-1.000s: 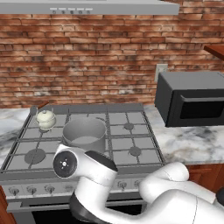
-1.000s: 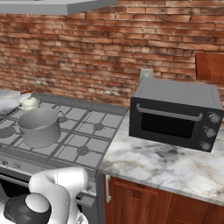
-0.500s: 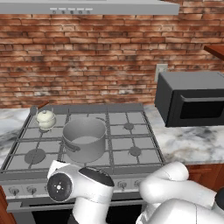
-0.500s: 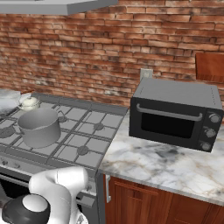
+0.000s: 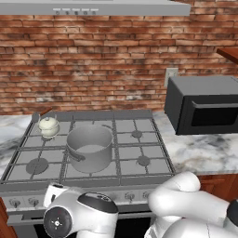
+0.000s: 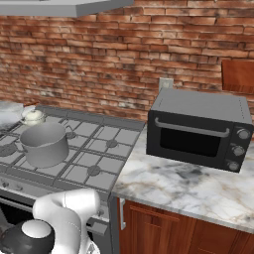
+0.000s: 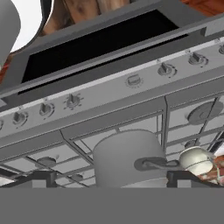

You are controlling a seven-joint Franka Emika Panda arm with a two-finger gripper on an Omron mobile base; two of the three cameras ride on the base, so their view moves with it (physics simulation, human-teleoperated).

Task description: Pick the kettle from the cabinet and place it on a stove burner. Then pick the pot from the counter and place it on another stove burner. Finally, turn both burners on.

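Observation:
The cream-white kettle sits on the back-left stove burner. The wide grey pot stands on the middle burner beside it. In the hand view, which is rolled upside down, the pot and the kettle lie beyond the knob row. My gripper hangs low in front of the stove, facing the knobs. It is open, its dark fingertips wide apart with nothing between them. A free burner shows at the front left, another burner at the front right.
A black microwave stands on the marble counter right of the stove. The dark oven door window lies under the knob row. A brick wall backs the stove, with a range hood above.
My arm has sunk lower in front of the stove, its wrist dropping toward the oven door. Kettle and pot have not moved. The gripper stays open.

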